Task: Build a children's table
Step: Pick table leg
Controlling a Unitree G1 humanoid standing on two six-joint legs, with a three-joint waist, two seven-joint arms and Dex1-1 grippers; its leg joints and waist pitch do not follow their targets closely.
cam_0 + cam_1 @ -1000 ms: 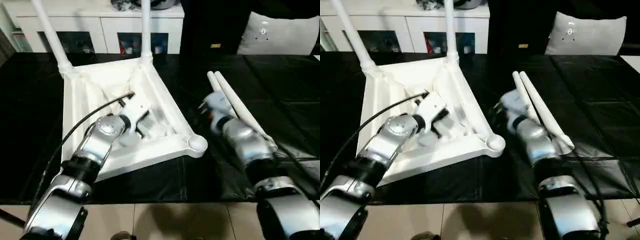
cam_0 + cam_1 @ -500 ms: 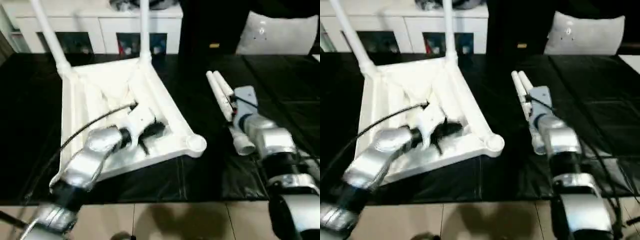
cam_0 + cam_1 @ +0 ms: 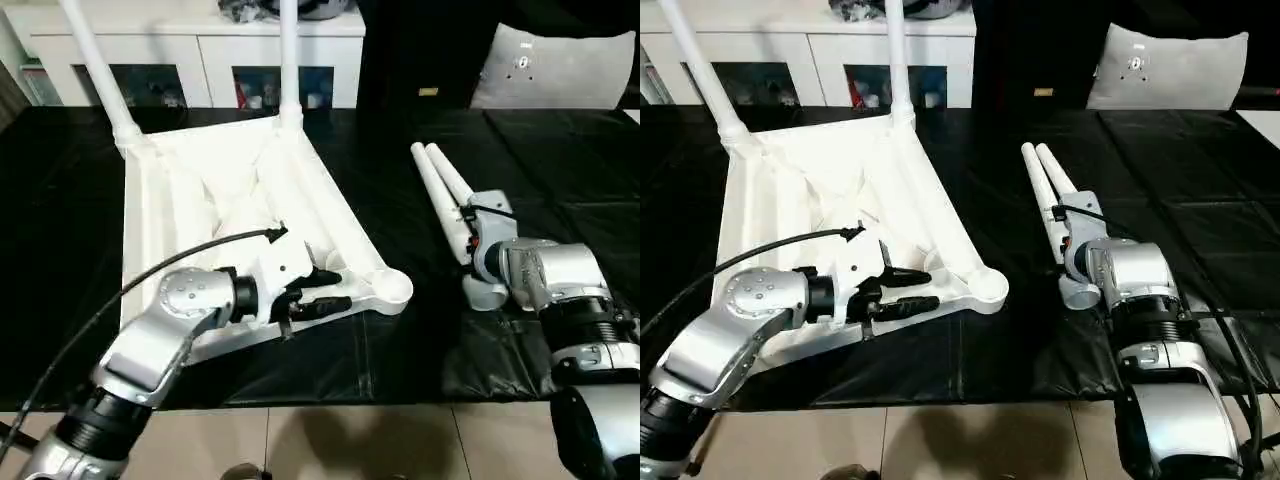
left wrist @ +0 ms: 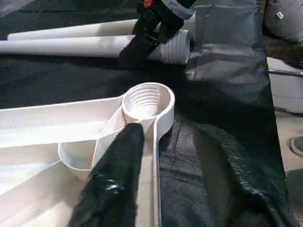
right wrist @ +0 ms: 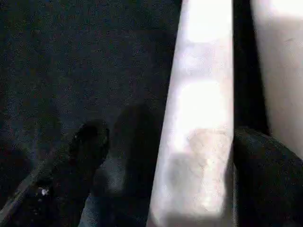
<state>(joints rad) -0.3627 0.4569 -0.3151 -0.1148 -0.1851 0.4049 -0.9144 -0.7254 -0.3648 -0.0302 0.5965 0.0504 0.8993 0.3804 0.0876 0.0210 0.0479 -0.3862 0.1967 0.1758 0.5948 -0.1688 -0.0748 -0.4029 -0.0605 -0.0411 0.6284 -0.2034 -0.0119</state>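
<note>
The children's table top (image 3: 165, 190) lies upside down on the black cloth, ribbed side up. Two white legs (image 3: 100, 70) stand in its far corner sockets. The near right corner socket (image 3: 392, 288) is empty, its thread showing. My left gripper (image 3: 338, 289) is open beside that socket, with one finger (image 4: 118, 161) on the top's rim and the other out over the cloth. Two loose legs (image 3: 438, 178) lie side by side to the right. My right gripper (image 5: 177, 146) is open at their thick near ends, with a finger on either side of one leg.
A white cabinet with glass doors (image 3: 200, 50) stands behind the work table. A grey cushion (image 3: 555, 65) rests at the back right. The black cloth (image 3: 400, 340) wrinkles near the front edge, and beige floor (image 3: 320, 440) lies below it. A black cable (image 3: 120, 295) loops over my left arm.
My left gripper has opened and pulled back toward the near rim beside the empty socket. My right arm has swung right and is still lowering over the loose legs' thick ends.
</note>
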